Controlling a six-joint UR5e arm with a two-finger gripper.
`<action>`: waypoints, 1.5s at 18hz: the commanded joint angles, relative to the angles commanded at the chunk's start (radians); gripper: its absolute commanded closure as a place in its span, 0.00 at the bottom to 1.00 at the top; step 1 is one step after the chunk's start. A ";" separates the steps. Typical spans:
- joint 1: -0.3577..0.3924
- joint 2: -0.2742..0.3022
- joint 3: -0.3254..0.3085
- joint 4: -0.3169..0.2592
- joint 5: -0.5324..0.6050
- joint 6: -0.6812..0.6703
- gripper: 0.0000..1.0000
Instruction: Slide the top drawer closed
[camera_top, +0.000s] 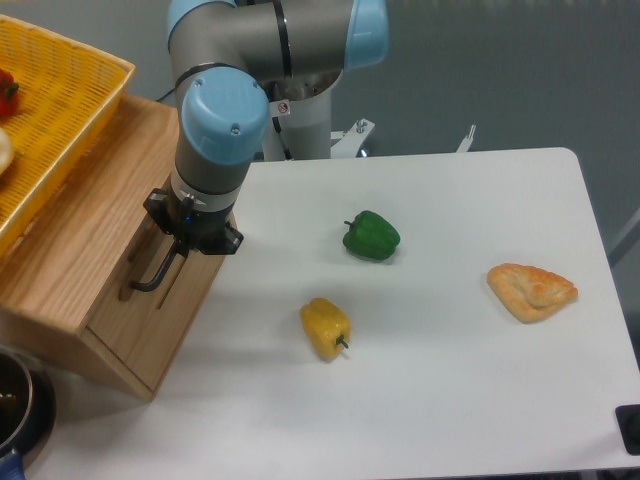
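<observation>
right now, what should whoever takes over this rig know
Gripper: at the top drawer front, against the black handle; whether the fingers are open or shut is hidden by the wrist.
Drawer: looks pushed in flush with the wooden cabinet, no gap showing.
Done: the closing slide seems complete.
Left: back the gripper off the handle without pulling the drawer out again, then check it stays shut.
Also on the table: green pepper, yellow pepper, a pastry, all away from the arm.

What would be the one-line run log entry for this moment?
phase: closing push | wide light-oak wooden top drawer: appears flush with cabinet | gripper: at long black metal bar handle, fingers hidden
</observation>
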 joint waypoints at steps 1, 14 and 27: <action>0.002 0.000 0.000 0.002 0.000 0.000 1.00; 0.228 -0.027 0.005 0.273 0.081 0.084 0.01; 0.432 -0.218 0.009 0.466 0.264 0.490 0.00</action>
